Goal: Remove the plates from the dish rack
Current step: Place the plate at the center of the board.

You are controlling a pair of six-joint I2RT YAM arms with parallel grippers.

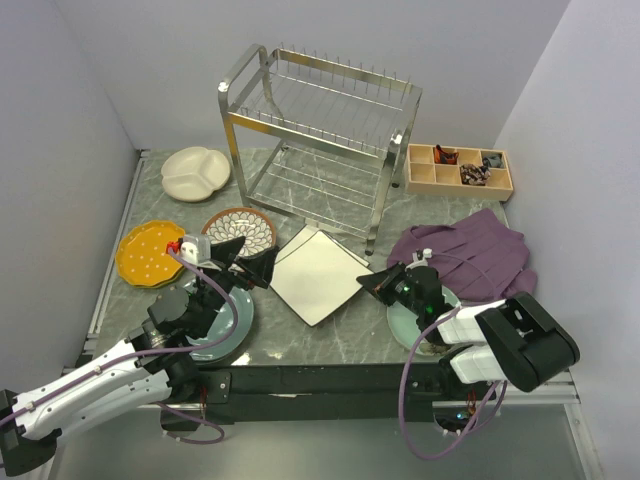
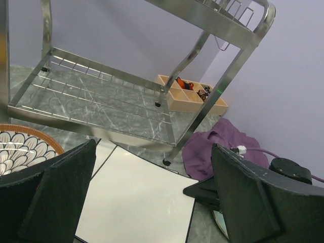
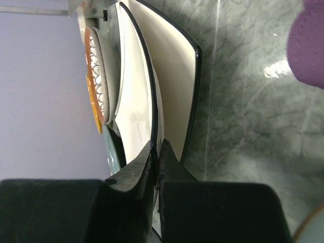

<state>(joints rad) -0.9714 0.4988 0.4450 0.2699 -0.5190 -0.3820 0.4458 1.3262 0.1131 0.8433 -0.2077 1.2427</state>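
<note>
Left gripper (image 2: pixel 154 148): I hold the jaws wide apart, with nothing between the black pads (image 2: pixel 61 195). It hangs above the table near the left corner of the white square plate (image 1: pixel 318 272), and the round brown plate with a white petal pattern (image 1: pixel 240 228) is just beside it.

Right gripper (image 3: pixel 157 148): I have the jaws pressed together, leaving only a hairline slit, and the thin edge of the white square plate is visible in that slit. The tips sit low at the right corner of the white square plate. The right wrist view shows the plate's dark rim running right in between them.

Tall two-tier silver wire dish rack (image 1: pixel 300 132): it stands at the back centre of the grey-green marbled table top (image 1: pixel 340 340). No plate shows on either tier or among the upright prongs.

Plate positions, all lying flat on the table except the white square one, tilted up by my right gripper over a second one:
- The cream divided plate (image 1: pixel 196 172) is left of the rack.
- The orange-yellow dotted plate (image 1: pixel 148 255) is at the left edge.
- The brown petal plate is in front of the rack's left leg.
- The white square plate is in front of the rack, set as a diamond.
- The grey-blue plate (image 1: pixel 228 330) is partly under my left arm.
- The pale green plate (image 1: pixel 398 322) is partly under my right arm.

A crumpled purple cloth (image 1: pixel 475 255) lies right of the rack. Behind it sits a wooden compartment tray (image 1: pixel 430 180).
</note>
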